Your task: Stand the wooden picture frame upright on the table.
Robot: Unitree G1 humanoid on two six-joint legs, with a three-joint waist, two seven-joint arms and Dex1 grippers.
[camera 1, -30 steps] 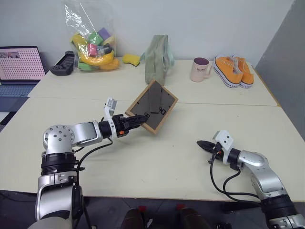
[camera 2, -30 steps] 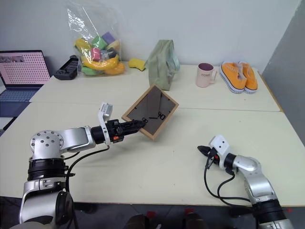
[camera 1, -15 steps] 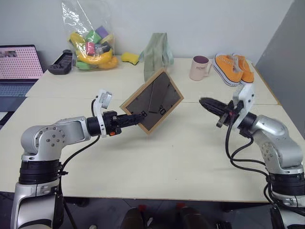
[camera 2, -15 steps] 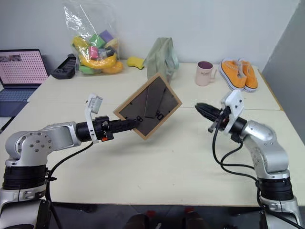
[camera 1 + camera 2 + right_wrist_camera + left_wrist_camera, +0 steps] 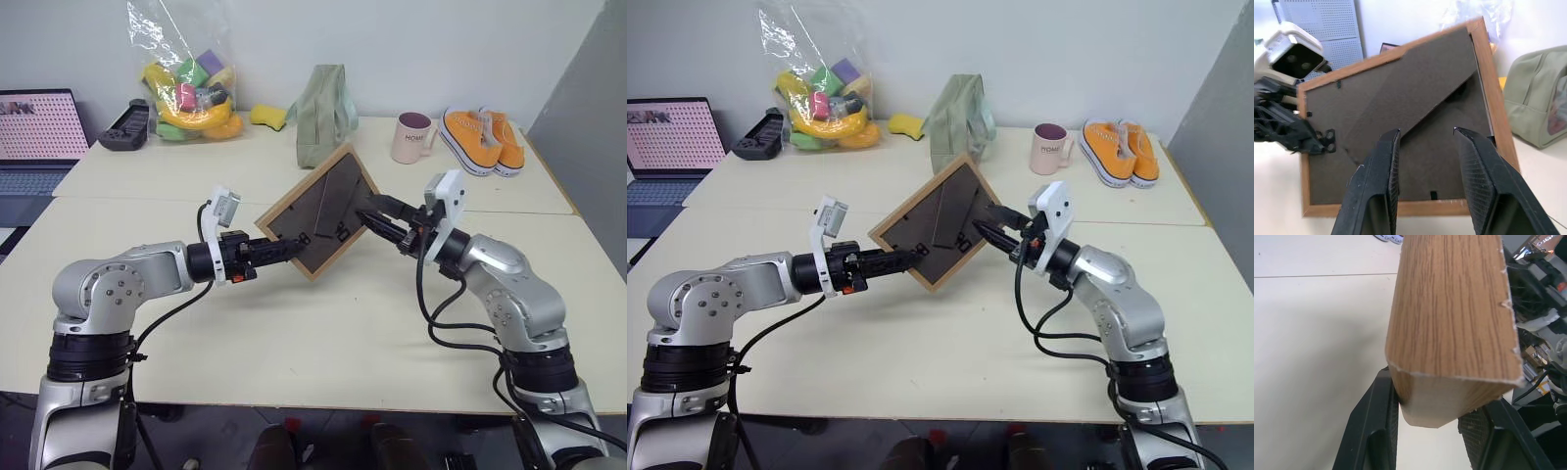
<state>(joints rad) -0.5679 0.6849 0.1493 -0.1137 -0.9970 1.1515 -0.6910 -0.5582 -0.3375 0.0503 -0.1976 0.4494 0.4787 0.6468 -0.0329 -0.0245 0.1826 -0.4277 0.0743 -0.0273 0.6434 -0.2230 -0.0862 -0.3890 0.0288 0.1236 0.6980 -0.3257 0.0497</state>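
The left gripper (image 5: 277, 249) clamps the wooden picture frame (image 5: 320, 211) by its edge, tilted above the tabletop (image 5: 323, 323), grey back toward the right gripper (image 5: 377, 212), whose parted fingers seem just short of the fold-out stand (image 5: 1405, 112).

Both arms reach inward and raised: the left pincer (image 5: 294, 248) is clamped, the right pincer (image 5: 375, 216) parted.

My two head cameras look forward and down across the table (image 5: 323, 333), side by side, sharing nearly the whole scene. My left wrist camera looks along its fingers, very near the wooden picture frame (image 5: 1449, 323) edge. My right wrist camera faces the frame's dark back at close range.
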